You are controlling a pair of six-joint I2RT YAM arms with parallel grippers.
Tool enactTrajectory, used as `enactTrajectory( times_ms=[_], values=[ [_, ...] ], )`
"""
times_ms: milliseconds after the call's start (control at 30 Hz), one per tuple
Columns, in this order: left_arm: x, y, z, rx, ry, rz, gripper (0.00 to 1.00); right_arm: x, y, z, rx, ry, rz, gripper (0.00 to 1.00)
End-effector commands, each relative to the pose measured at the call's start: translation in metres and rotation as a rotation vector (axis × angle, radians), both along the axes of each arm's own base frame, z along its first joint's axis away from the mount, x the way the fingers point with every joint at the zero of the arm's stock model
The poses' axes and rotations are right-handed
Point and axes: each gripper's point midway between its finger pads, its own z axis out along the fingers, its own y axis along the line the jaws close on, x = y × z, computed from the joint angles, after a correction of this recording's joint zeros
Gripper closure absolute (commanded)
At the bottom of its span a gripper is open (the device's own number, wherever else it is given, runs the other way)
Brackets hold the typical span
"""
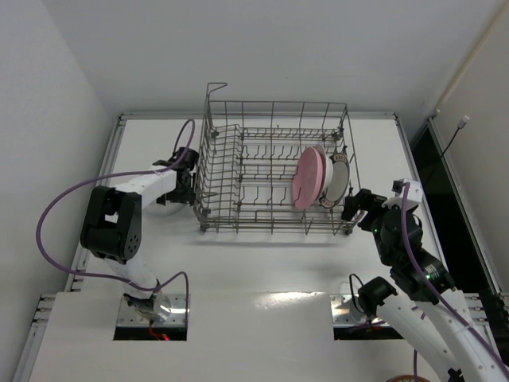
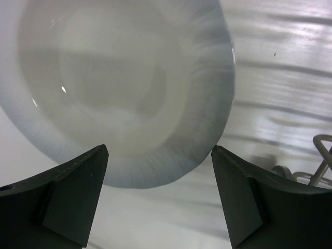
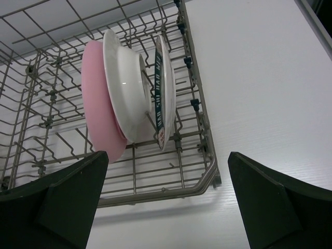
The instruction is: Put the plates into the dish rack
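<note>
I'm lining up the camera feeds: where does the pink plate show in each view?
Top external: the pink plate stands on edge in the right part of the dish rack.
Left wrist: not in it.
Right wrist: the pink plate is left of centre, on edge.
Shared landmark: the dish rack, in the top and right wrist views.

Grey wire rack (image 1: 262, 225) mid-table (image 1: 278, 270), tines upright, tall open-grid sides. Three plates on edge at rack's right end, packed close: pink plate (image 3: 98, 119) leftmost, white plate (image 3: 124, 83) against it, patterned plate (image 3: 165, 88) with dark teal-and-red rim nearest right wall. Second white plate (image 2: 119, 88) lies flat on table, just outside rack's left wall.
</note>
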Motion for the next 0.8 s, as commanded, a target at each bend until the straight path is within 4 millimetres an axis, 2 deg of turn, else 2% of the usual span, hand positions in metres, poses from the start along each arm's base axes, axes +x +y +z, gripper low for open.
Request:
enactTrajectory(
  times_ms=[0,167,300,333,433,500,600,633,700,733,767],
  values=[
    [-0.002,-0.020,-0.016,-0.023,0.045,-0.051,0.21,0.004,0.002,0.015,0.033,-0.044,-0.001,0.00],
    [-0.003,-0.016,-0.022,0.003,0.070,-0.044,0.21,0.004,0.002,0.015,0.033,-0.044,-0.001,0.00],
    [0.005,-0.015,-0.020,0.017,0.060,-0.030,0.29,0.003,-0.001,0.015,0.031,-0.045,-0.012,0.00],
    [0.004,-0.011,-0.025,0.004,0.076,-0.013,0.36,0.003,-0.001,0.015,0.031,-0.045,-0.012,0.00],
    [0.006,-0.004,-0.030,-0.017,0.093,0.012,0.50,0.002,-0.001,0.019,0.035,-0.053,-0.012,0.00],
    [0.003,-0.003,-0.034,-0.012,0.113,0.012,0.54,0.001,-0.003,0.019,0.033,-0.054,-0.021,0.00],
    [0.006,-0.006,-0.032,-0.023,0.104,0.009,0.67,0.001,-0.003,0.019,0.033,-0.054,-0.021,0.00],
    [0.009,-0.006,-0.029,-0.026,0.095,0.009,0.78,0.001,-0.003,0.019,0.033,-0.054,-0.021,0.00],
    [0.007,-0.006,-0.030,-0.023,0.104,0.009,0.92,0.001,-0.003,0.019,0.033,-0.054,-0.021,0.00],
    [0.013,-0.005,-0.020,-0.022,0.073,0.011,1.00,0.001,-0.003,0.019,0.033,-0.054,-0.021,0.00],
    [0.014,-0.004,-0.015,-0.016,0.059,0.014,1.00,0.001,-0.003,0.019,0.033,-0.054,-0.021,0.00]
  ],
)
